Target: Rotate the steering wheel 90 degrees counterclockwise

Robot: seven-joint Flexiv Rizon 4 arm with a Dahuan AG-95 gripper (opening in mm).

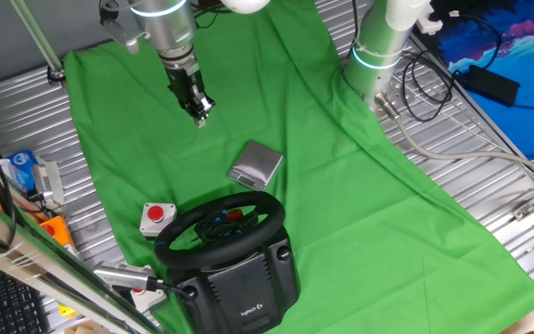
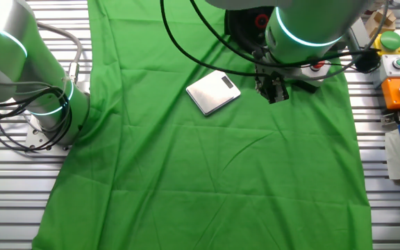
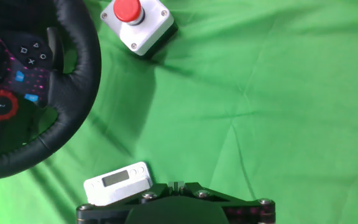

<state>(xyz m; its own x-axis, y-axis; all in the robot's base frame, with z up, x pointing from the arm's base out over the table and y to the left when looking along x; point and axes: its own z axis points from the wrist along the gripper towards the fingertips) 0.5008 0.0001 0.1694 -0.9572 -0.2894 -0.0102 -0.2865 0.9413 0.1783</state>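
Observation:
The steering wheel (image 1: 219,225) is a black round wheel with red and blue hub buttons, on a bulky black base with a white logo, at the near edge of the green cloth. In the hand view its rim (image 3: 73,81) fills the upper left. In the other fixed view only a dark part of it (image 2: 242,31) shows behind the arm. My gripper (image 1: 199,113) hangs above the cloth, well beyond the wheel and apart from it. It also shows in the other fixed view (image 2: 276,92). Its fingertips (image 3: 176,185) are together and hold nothing.
A flat grey digital scale lies on the cloth between the gripper and the wheel. A red push-button on a white box (image 1: 157,217) sits just left of the wheel. A second robot base (image 1: 378,51) stands at the back right, with cables beside it.

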